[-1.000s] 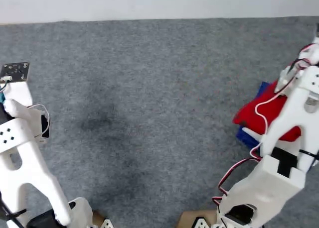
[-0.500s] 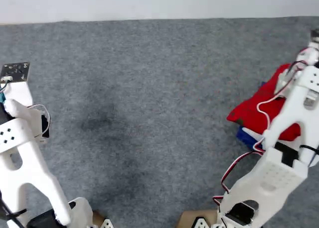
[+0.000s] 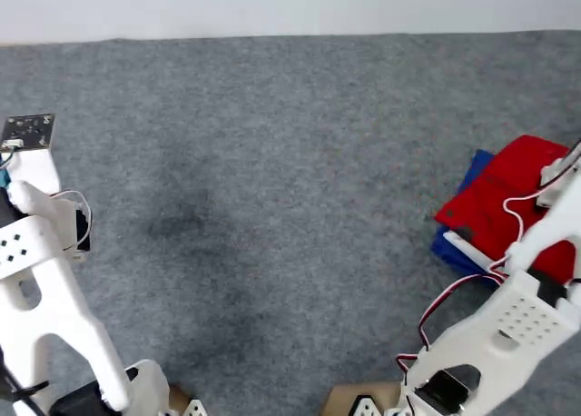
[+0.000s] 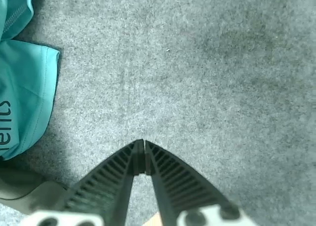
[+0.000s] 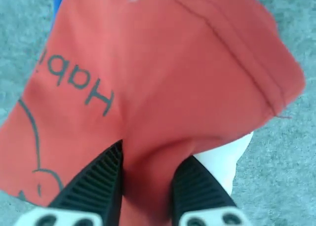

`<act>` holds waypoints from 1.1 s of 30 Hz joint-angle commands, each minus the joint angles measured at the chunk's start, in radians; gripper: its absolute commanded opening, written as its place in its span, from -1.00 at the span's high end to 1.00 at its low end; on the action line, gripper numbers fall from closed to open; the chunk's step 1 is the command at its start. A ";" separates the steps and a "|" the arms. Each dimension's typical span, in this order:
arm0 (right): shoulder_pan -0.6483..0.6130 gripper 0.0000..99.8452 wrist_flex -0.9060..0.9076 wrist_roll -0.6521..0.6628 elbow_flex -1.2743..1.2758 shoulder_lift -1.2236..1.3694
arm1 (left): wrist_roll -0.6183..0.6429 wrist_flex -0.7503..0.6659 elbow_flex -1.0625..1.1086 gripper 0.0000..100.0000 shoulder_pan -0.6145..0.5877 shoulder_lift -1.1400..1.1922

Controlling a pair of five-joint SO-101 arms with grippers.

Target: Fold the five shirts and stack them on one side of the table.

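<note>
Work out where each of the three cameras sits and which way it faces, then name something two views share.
High view: fixed above the table, looking down; the left arm and right arm show, with a red shirt on a blue shirt.
Left wrist view: on the left arm's wrist, facing down at the grey surface and a teal shirt; the left gripper is shut.
Right wrist view: on the right arm's wrist, facing down; the right gripper has the red shirt between its fingers.
Shared: the red shirt, in the high and right wrist views.
</note>
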 commanded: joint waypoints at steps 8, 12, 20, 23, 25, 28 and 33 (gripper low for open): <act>-0.038 0.11 0.173 -0.110 -0.181 -0.045 | 0.000 0.025 -0.033 0.99 0.003 -0.032; -0.074 0.22 0.180 -0.112 -0.199 -0.085 | 0.000 0.025 -0.033 0.99 0.003 -0.032; -0.133 0.99 0.180 -0.104 -0.107 -0.105 | 0.000 0.026 -0.033 0.99 0.002 -0.032; -0.148 0.93 0.180 -0.110 0.003 -0.105 | 0.000 0.026 -0.033 0.99 0.002 -0.032; -0.180 0.93 0.179 -0.112 0.089 -0.102 | 0.000 0.026 -0.033 0.99 0.002 -0.032; -0.248 0.93 0.163 -0.110 0.224 -0.088 | 0.000 0.026 -0.033 0.99 0.002 -0.032; -0.265 0.93 0.111 -0.110 0.264 -0.038 | 0.000 0.026 -0.033 0.99 0.002 -0.032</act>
